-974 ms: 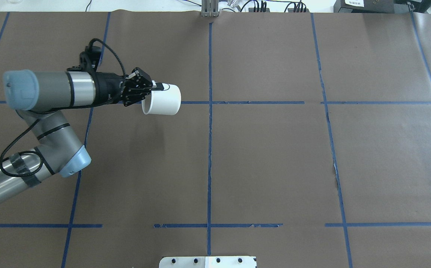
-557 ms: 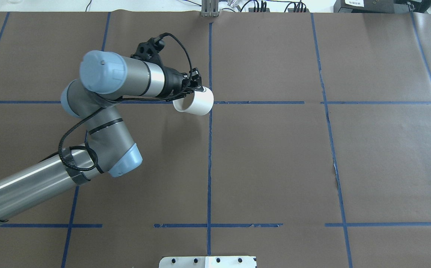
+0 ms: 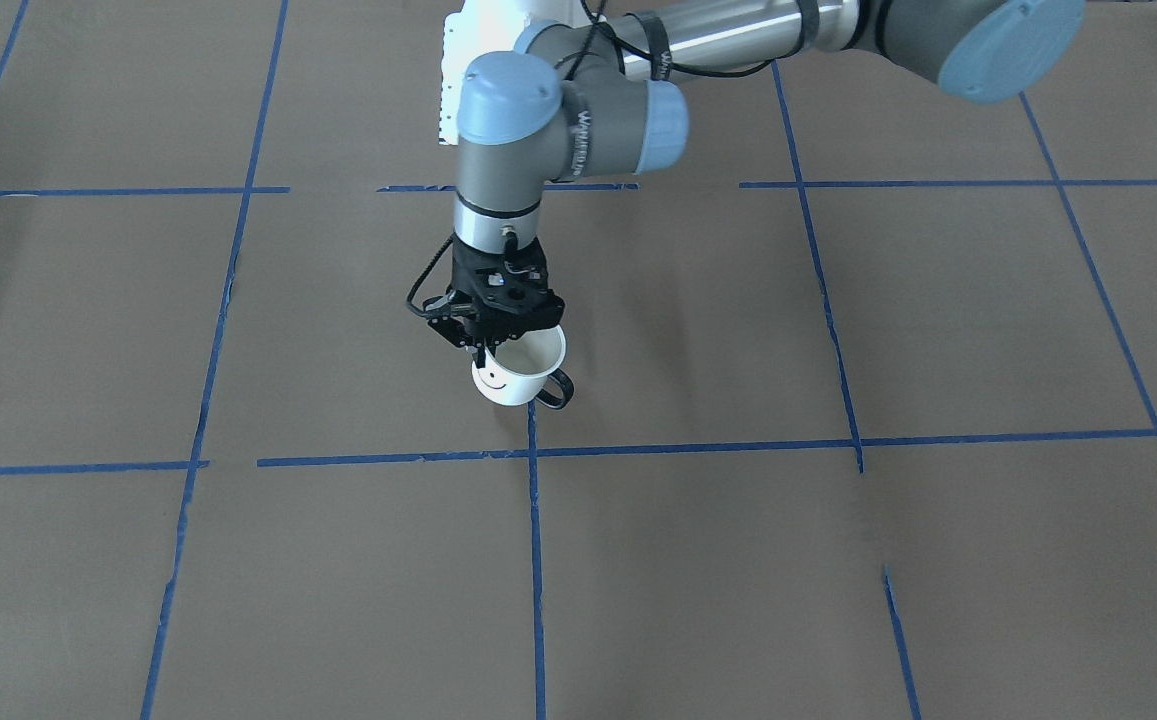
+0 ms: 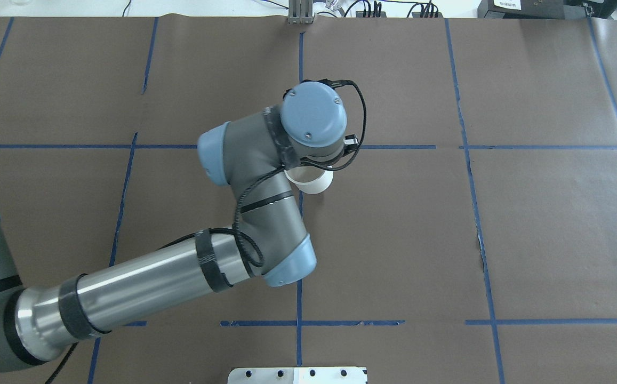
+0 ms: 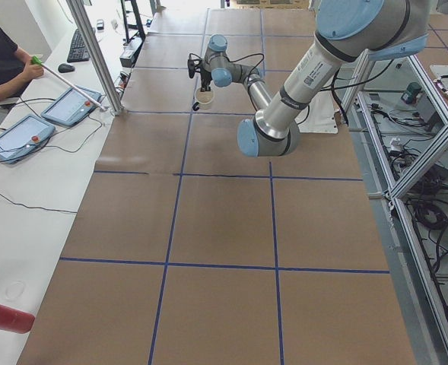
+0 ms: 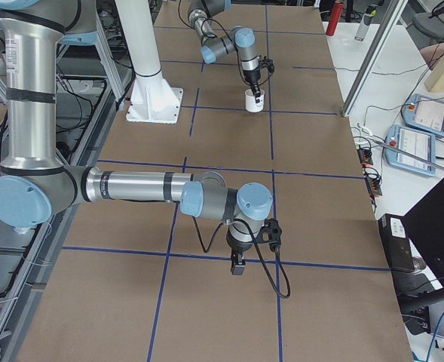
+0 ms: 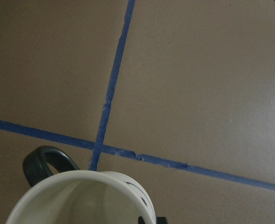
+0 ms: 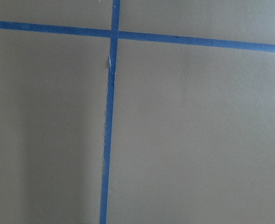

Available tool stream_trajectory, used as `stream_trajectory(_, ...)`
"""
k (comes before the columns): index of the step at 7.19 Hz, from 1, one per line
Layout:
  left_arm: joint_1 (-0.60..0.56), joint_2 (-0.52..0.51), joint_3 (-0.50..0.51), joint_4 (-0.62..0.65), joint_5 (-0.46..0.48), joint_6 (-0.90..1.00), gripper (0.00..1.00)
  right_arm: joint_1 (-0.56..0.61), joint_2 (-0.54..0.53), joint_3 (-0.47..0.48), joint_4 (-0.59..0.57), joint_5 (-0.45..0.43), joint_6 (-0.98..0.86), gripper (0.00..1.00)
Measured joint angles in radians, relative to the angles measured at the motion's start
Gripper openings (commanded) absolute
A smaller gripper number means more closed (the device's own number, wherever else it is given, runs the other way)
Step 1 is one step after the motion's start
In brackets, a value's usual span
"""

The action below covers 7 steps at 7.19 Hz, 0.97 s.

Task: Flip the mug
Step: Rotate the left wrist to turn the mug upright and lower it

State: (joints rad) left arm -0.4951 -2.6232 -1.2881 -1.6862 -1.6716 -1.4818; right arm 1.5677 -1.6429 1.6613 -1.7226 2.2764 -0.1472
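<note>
Left wrist-mounted camera gives you the closest look. The mug (image 7: pixel 81 198) fills the bottom edge, mouth up and cream inside, with its black handle (image 7: pixel 30 165) out to the left. Beyond it, two blue tape lines (image 7: pixel 111 88) cross on the brown paper (image 7: pixel 198 70).

The front-facing view adds what this one lacks. The left gripper (image 3: pixel 494 345) points down at a slight tilt and its fingers are closed on the mug's rim, on the robot's side. The smiley face (image 3: pixel 490 378) looks at the camera. Whether the base touches the paper, you cannot tell.

From overhead, the blue-capped wrist joint (image 4: pixel 313 113) of the left arm stands in the way, and only a white piece of the mug shows under it.

The right gripper (image 6: pixel 238 264) appears only in the exterior right view. It hangs low over the table (image 6: pixel 319 302), near that camera and well apart from the mug. You cannot tell whether it is open or closed.

In the exterior left view a white bench (image 5: pixel 33 198) runs beside the table. A red cylinder (image 5: pixel 4 316) lies at its near end. Further along are two teach pendants (image 5: pixel 70 106), then an operator (image 5: pixel 1 61) in a black shirt and a keyboard (image 5: pixel 79 46).
</note>
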Motion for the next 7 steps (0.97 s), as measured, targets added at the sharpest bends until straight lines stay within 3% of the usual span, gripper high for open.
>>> stream_trajectory(3, 0.024, -0.064, 0.077, 0.151, 0.022, -0.001, 0.00, 0.000, 0.000, 0.000, 0.000, 0.000, 0.000, 1.00)
stream_trajectory(7, 0.026, -0.055, 0.080, 0.166, 0.022, -0.007, 0.00, 0.000, 0.000, 0.000, 0.000, 0.000, 0.000, 1.00)
